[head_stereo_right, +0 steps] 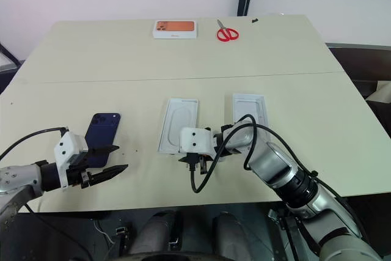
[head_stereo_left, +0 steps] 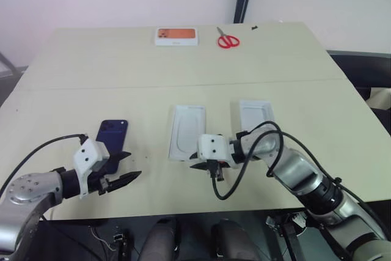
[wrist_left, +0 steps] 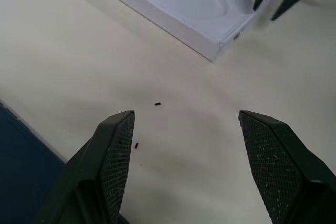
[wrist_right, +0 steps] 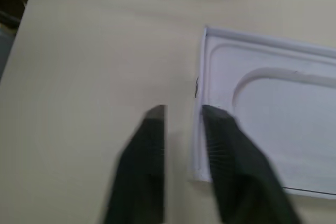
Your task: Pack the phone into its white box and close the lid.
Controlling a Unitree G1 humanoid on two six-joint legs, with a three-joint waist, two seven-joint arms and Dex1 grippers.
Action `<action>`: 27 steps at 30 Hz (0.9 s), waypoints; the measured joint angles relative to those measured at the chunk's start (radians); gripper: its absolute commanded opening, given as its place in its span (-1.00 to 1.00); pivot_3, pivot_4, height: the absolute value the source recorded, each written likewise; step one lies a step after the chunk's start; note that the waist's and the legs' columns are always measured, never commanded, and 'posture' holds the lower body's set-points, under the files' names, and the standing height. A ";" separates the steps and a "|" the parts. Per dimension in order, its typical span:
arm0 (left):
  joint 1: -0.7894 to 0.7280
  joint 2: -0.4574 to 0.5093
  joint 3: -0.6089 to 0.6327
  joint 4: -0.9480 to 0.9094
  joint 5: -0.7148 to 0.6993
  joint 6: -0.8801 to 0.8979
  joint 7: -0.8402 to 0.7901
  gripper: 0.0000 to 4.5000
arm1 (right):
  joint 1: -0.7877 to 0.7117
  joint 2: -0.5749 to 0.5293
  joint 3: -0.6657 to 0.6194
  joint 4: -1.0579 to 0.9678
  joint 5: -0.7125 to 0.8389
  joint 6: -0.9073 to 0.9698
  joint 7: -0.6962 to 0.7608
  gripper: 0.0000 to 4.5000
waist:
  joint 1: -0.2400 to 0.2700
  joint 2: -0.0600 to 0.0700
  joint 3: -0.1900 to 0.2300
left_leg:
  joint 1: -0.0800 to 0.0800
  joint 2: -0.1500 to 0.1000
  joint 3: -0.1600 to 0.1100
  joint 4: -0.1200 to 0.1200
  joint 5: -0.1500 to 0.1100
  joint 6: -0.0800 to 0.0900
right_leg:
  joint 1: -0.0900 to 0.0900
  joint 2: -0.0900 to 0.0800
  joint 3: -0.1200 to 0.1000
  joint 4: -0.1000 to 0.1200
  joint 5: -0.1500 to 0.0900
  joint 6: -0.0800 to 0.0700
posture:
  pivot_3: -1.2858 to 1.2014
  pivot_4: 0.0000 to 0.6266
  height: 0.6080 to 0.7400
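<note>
While the phone [head_stereo_left: 112,136] lies untouched on the table [head_stereo_left: 183,71], just ahead of the left gripper [head_stereo_left: 126,168], whose fingers are spread w/ nothing between, it should be approached along its long edges and lifted level. Right gripper [head_stereo_left: 204,166] is partly open and closing, empty, at the near end of the white insert w/ oval recess [head_stereo_left: 186,140]; the grip there probably needs retrying. Phone is seen as dark navy, glossy, rounded corners, camera bump at far corner. A second white tray [head_stereo_left: 256,114] is set beside the insert.
</note>
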 measured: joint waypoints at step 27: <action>-0.114 -0.005 0.001 -0.005 -0.018 0.068 0.070 0.47 | 0.138 -0.195 -0.159 -0.108 0.059 -0.020 0.044 -0.73 | 0.001 0.000 0.000 | 0.000 0.000 0.000 0.000 -0.001 0.001 | 0.001 0.000 0.000 -0.001 0.000 0.000 | 0.03 -0.52 1.00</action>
